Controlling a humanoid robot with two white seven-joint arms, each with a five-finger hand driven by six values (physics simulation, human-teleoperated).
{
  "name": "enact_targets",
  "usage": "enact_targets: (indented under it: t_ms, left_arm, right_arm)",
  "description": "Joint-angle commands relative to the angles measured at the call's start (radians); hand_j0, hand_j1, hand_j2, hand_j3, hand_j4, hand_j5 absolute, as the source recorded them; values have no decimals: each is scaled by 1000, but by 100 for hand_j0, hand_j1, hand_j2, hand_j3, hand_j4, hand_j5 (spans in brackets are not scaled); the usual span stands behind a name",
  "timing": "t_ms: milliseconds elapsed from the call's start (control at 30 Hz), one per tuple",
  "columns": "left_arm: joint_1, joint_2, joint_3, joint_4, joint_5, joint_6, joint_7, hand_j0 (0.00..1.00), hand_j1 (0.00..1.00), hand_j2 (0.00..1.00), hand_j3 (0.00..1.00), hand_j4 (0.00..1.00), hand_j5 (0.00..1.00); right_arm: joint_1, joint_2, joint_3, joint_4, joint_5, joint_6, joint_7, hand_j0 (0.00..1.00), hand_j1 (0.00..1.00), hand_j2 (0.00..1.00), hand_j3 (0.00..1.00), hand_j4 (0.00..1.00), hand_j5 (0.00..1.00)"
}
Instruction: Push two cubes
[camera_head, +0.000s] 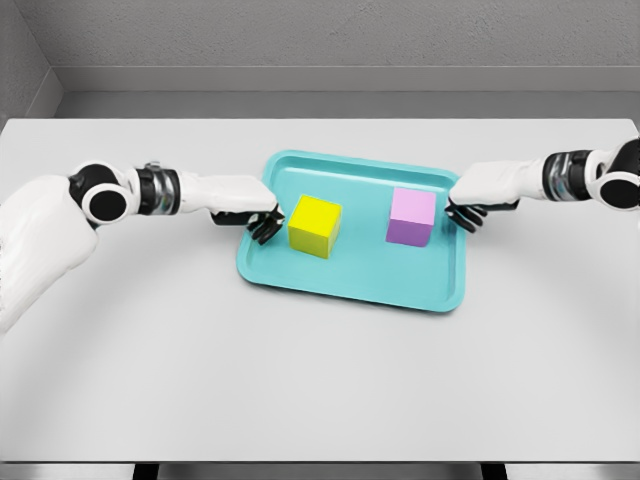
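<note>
Two cubes (315, 226), one tray (350, 275)

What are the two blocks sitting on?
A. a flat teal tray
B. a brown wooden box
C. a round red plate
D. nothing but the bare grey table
A: the yellow cube and the pale purple cube both rest inside the flat teal rectangular tray, which lies on the grey table.

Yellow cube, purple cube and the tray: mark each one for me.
yellow cube (315, 226), head view, on the upper part of its front face.
purple cube (411, 218), head view, middle of its front face.
tray (352, 276), head view, bare floor near the front rim.
</note>
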Motion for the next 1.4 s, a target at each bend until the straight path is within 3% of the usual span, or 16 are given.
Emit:
enact_targets:
  t_ms: [0,900,1033,1133,1367]
  left_arm:
    - [0,-5,-23,-12,16,1,-5,12,12,12,12,12,12]
    - [-25,-74,-16,-3,-11,1,-5,11,11,11,11,11,11]
    - [-44,11,-11,-12,15,1,-5,12,12,12,12,12,12]
    - [-44,98,-10,-9,120,1,-5,12,12,12,12,12,12]
    - [-44,103,-8,-6,129,1,-5,12,12,12,12,12,12]
  right_arm:
    - [-2,16,-1,14,-2,2,0,12,12,12,12,12,12]
    - [-51,122,27,30,19,2,0,12,12,12,12,12,12]
    - [-54,142,27,30,38,2,0,12,12,12,12,12,12]
    - [-58,140,25,31,36,2,0,12,12,12,12,12,12]
    - [-57,87,-18,34,27,2,0,16,16,16,16,16,16]
